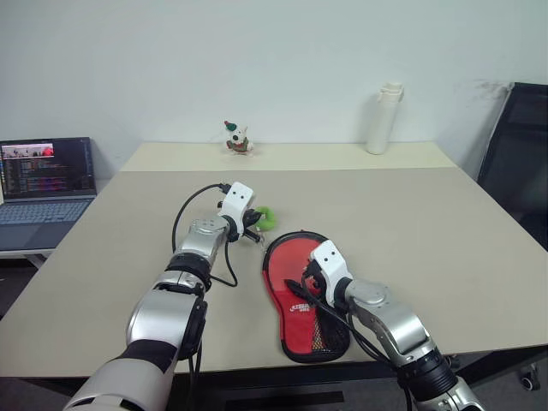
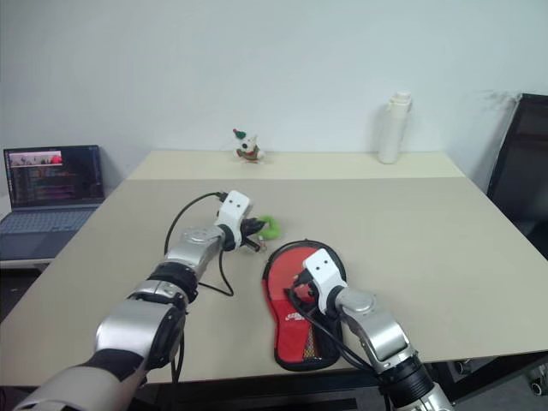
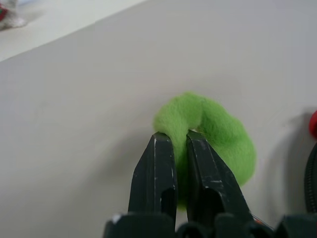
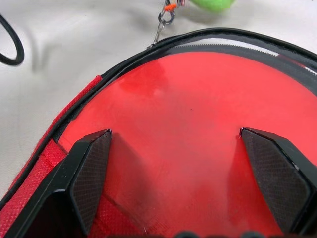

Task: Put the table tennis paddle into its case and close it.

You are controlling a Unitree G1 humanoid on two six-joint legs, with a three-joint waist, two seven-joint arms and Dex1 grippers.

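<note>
The case (image 1: 318, 339) lies on the table's near side, red with black mesh, its black zipper rim (image 4: 213, 35) parted around the head. Inside it, the table tennis paddle shows its red face (image 4: 173, 94). My right gripper (image 4: 176, 134) hovers open just over that face, one finger to each side. A green pom-pom (image 3: 218, 131) hangs by a small metal clasp (image 4: 165, 19) from the zipper's end beyond the case's far rim. My left gripper (image 3: 174, 136) is shut on this pom-pom (image 1: 268, 217), lifted slightly above the table.
A white bottle (image 1: 383, 118) and a small toy figure (image 1: 237, 138) stand at the table's far edge. An open laptop (image 1: 47, 180) sits on a lower surface to the left. A black chair (image 1: 518, 154) stands at the right.
</note>
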